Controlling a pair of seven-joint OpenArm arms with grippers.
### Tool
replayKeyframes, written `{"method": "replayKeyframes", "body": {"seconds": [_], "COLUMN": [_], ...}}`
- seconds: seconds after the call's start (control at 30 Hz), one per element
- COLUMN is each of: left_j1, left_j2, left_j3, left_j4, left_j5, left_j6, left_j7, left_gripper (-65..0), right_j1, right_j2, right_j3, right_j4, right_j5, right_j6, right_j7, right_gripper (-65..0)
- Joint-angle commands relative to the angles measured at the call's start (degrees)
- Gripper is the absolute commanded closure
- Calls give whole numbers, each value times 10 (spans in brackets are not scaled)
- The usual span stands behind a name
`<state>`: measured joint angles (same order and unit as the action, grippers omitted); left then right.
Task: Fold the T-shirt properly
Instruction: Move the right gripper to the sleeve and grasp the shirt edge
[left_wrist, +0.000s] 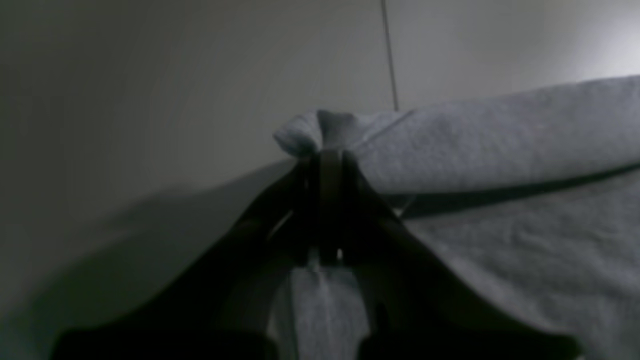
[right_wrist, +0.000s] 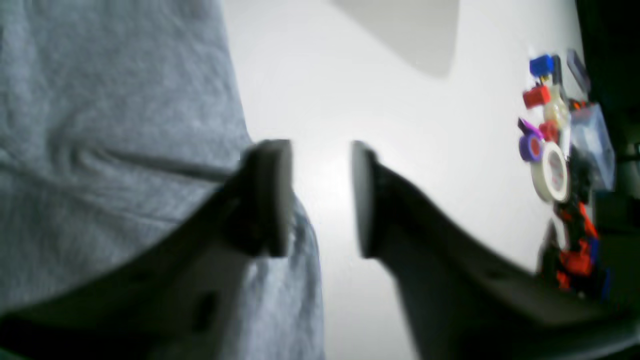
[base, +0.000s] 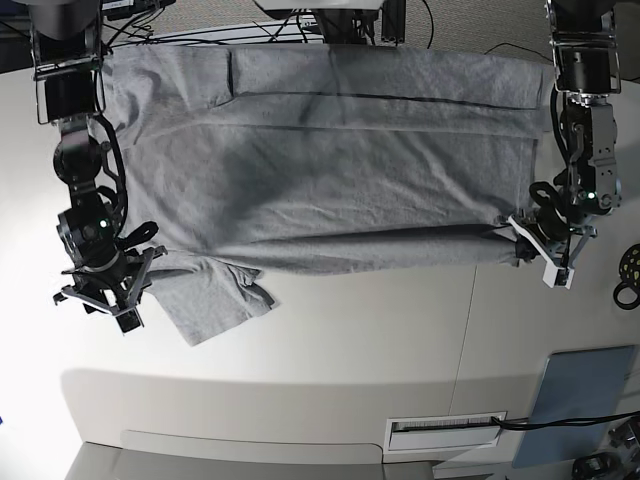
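– What lies there?

– A large heather-grey cotton T-shirt (base: 330, 170), spread flat and plain side up across the white tabletop (base: 400, 330), creased, with one long edge folded over in a raised band.

– And near the fingers?

– A bunched corner of the fabric is pinched between the left fingers (left_wrist: 300, 175), the folded edge running away from them. On the other side a short sleeve (base: 215, 300) sticks out just beside the right fingers (right_wrist: 272, 195), which stand apart at the cloth's edge, one over the cloth.
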<state>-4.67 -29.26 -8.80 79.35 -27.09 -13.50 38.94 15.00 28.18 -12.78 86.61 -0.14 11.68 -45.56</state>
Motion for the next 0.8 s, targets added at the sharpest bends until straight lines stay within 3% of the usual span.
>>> {"method": "replayKeyframes", "body": {"seconds": [0.0,0.17,0.4,0.63,0.77], "left_j1": [-12,-12,-12,-12,-12], "left_j2": [-10,-10,-10,-11,-10], "left_j3": [-5,-5,-5,-5,-5], "left_j4": [10,10,10,10,10], "left_j5": [0,1,3,5,5], "left_j6": [0,0,0,0,0], "left_j7": [-12,-12,-7,1,0], "left_gripper": [0,0,0,0,0], "right_j1": [25,113,227,263,256], "right_j2": [1,-41,-95,-105,-106], "right_j3": [5,5,5,5,5], "right_j4": [-19,-190,-385,-478,-477], "right_j5": [-6,59,68,72,114], "right_j6": [-7,31,33,31,31], "right_j7": [17,11,-13,-48,-59], "right_gripper": [-258,-258,-258,-258,-252]}}
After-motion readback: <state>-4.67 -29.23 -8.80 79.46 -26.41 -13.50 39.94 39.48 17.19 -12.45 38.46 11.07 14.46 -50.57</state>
